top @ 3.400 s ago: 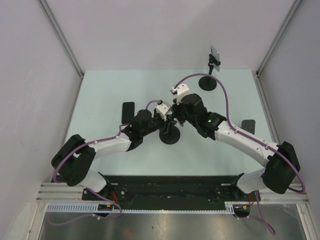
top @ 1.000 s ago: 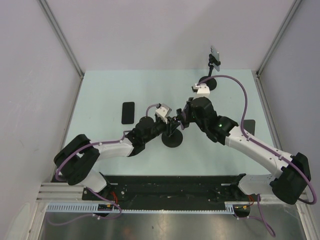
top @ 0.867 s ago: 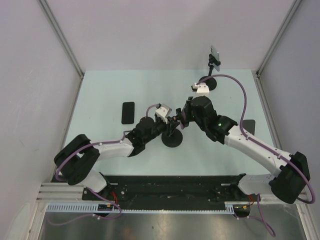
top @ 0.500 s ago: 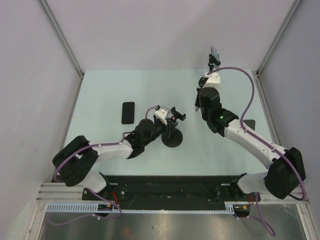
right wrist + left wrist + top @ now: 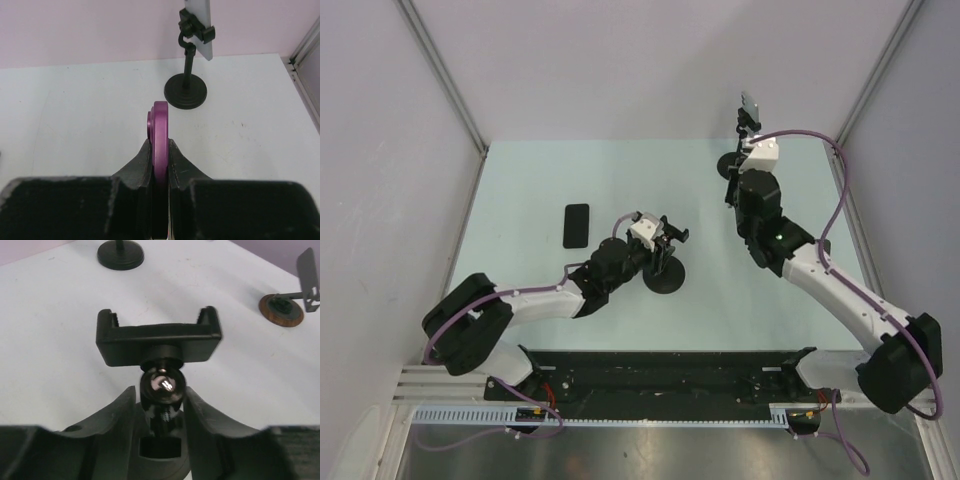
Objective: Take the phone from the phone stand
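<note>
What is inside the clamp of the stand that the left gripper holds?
Nothing: the clamp is empty, only table showing between its arms. The left gripper covers the stand lower down.

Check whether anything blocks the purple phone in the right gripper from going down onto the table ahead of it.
Nothing close does. The purple phone, held by the right gripper, faces bare table. The only thing ahead is the far stand holding a pale phone, well back by the wall.
</note>
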